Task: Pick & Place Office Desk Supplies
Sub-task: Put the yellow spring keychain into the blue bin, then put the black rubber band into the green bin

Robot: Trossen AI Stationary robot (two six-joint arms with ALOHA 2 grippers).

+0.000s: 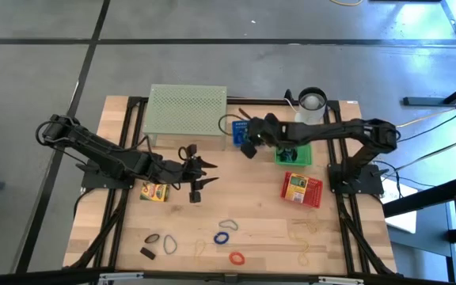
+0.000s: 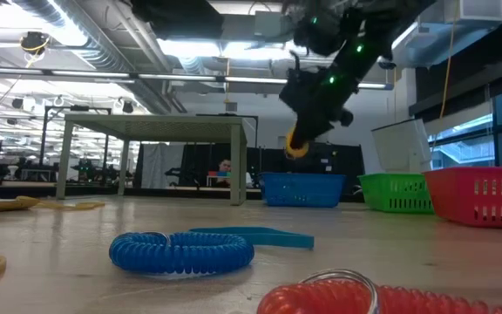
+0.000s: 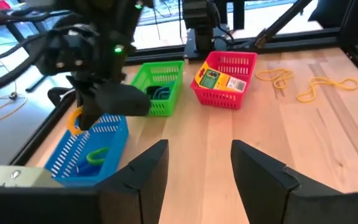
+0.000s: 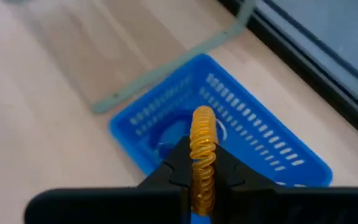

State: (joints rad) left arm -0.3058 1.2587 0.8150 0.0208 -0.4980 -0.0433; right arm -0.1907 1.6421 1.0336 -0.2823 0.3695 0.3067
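The right gripper (image 4: 202,163) is pinching an orange coil (image 4: 201,149) between jaws pressed tight on it. The coil is standing up out of the jaw tips, and the blue basket (image 4: 253,134) is lying directly beyond and below them. It is being held there, I judge, so that a release would drop it straight inside, where a green loop (image 3: 97,154) is already lying.

The left gripper (image 3: 197,163) is hovering with jaws spread and nothing between them, over bare table (image 3: 210,134). A yellow-green box (image 1: 154,191) is sitting just beside it, probably its next pick.

Ahead of the left jaws, a green basket (image 3: 159,87) and a red basket (image 3: 225,78) are standing in a row with the blue one, seemingly sorting supplies by kind. The red one is holding a card box (image 3: 211,79). Loose loops, among them a blue coil (image 2: 181,250), are waiting well apart from both jaws, still unsorted.
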